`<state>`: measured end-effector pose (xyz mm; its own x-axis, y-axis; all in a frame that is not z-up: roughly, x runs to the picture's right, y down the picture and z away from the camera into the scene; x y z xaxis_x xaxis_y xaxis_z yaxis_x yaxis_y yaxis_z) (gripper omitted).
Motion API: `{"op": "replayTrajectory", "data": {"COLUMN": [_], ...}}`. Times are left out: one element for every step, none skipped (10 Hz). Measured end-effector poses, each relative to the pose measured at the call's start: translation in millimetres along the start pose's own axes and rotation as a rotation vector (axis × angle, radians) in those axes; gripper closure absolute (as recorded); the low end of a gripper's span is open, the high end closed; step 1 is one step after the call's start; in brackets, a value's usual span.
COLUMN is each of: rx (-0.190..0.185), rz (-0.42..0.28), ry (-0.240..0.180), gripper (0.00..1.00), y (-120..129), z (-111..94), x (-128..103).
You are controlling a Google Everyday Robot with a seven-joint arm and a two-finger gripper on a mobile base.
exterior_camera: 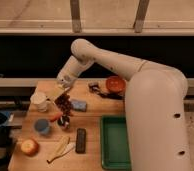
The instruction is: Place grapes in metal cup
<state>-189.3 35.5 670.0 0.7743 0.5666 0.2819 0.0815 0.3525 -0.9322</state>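
The grapes (pixel 65 103), a dark reddish-purple bunch, hang from my gripper (pixel 59 93) over the left part of the wooden table (pixel 92 120). The gripper is shut on them from above. The metal cup (pixel 64 121), small and shiny with a dark inside, stands just below the grapes, towards the front. An orange piece (pixel 55 117) lies against the cup's left side. The grapes are still a little above the cup's rim.
A white mug (pixel 39 100) and a blue cup (pixel 41 126) stand left of the cup. A blue block (pixel 80 105) lies to its right. A red-orange bowl (pixel 115 84), a green tray (pixel 115 142), a black remote (pixel 81 140), a banana (pixel 60 149) and an apple (pixel 29 146) are also on the table.
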Motion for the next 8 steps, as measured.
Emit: {"op": "replayTrajectory", "data": {"rx": [-0.021,-0.049,-0.061,-0.078,-0.091,-0.103,-0.112,-0.12], "rz": [-0.009,-0.025,-0.032,-0.033,-0.034,-0.03,-0.023,-0.009], "ry": [0.006,0.017,0.021,0.028,0.03,0.032,0.029,0.019], "gripper": [1.0,1.0,1.0,1.0,1.0,1.0,1.0,1.0], "y": [9,20,21,21,21,19,16,12], "z": [10,25,32,39,44,49,53,56], "x": [0,-4,-8,-8,-8,-6,-3,5]}}
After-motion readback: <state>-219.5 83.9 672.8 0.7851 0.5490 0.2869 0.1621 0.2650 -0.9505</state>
